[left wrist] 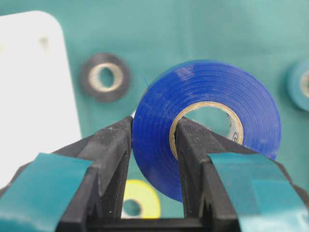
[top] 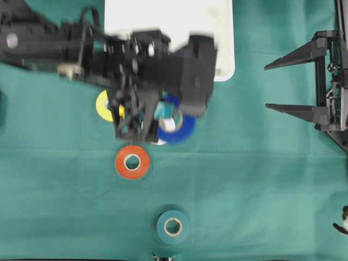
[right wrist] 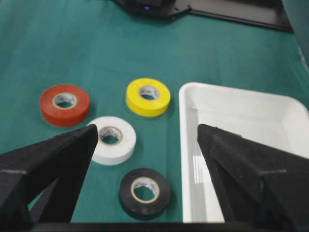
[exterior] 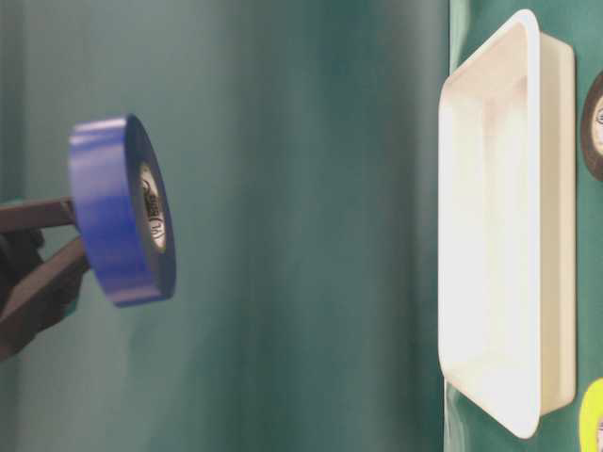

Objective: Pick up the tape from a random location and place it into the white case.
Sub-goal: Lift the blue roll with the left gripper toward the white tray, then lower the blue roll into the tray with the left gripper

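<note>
Left gripper (left wrist: 153,145) clamped on blue tape roll (left wrist: 207,123): one finger (left wrist: 110,159) against the outer face of the winding, the other through the core, the band of tape pinched between the jaws and most of the roll projecting beyond and to the right of the fingertips in the left wrist view. Roll held clear of the green cloth (top: 261,179), seen on edge in the table-level view with the two fingers meeting it from the left. White case (top: 223,32) well apart from the roll in the table-level view; in the left wrist view beyond and to the left of the left jaws. Overhead, blue roll beside the case's near edge, not over it, left arm blurred. Seen past the left jaws: black tape roll (left wrist: 105,76) between case and held roll, yellow tape roll (left wrist: 140,199) below between the fingers, teal tape roll (left wrist: 300,85) off to the right. Right gripper (right wrist: 147,137) spread wide, nothing between the fingers. Within the gap of the right jaws in the right wrist view: white tape roll (right wrist: 112,139) next to the left finger, black roll nearer the camera, left rim of the case next to the right finger; yellow roll and orange tape roll (right wrist: 64,104) farther off on the cloth. Overhead, right gripper parked at the right edge, well apart from every roll and from the case.
</note>
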Robot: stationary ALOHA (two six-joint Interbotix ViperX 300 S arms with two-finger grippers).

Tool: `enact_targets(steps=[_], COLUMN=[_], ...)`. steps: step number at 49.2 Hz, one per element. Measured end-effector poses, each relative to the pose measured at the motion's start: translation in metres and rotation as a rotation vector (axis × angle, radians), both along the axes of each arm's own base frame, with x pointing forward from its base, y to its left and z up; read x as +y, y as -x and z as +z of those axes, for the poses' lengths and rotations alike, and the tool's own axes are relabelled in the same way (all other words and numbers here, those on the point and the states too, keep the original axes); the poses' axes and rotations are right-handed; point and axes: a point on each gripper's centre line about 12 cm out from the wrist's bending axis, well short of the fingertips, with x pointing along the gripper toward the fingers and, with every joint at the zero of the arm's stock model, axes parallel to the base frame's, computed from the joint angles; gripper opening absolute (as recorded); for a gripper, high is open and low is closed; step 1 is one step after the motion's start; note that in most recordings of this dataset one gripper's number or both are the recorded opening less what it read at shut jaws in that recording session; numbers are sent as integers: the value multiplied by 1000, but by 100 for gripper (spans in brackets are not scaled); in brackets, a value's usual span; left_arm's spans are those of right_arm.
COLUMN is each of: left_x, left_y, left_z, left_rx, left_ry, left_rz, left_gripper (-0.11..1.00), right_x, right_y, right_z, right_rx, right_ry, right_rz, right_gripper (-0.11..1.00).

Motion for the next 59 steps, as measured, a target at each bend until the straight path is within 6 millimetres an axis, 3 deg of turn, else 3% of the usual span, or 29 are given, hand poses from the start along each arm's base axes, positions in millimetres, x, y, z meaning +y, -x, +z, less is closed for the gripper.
enact_targets(steps=[22,34,44,59], left_x=[103,146,166,169], left_y=[10,21,27,28], left_z=[1,1,1,-1], left_rx=[-4,-13,-19,-19], left_ry=[-4,-5,-7,-7], left_rz=[237,340,389,397], left_gripper=[22,22,22,22], right_x=[0,0,0,0], right_y=[0,0,0,0], right_z=[-1,-1,-1,-1], right_rx=[5,8,6,6], right_ry=[8,8,8,8], right_rz=[1,1,0,1], right_gripper=[93,93,93,93])
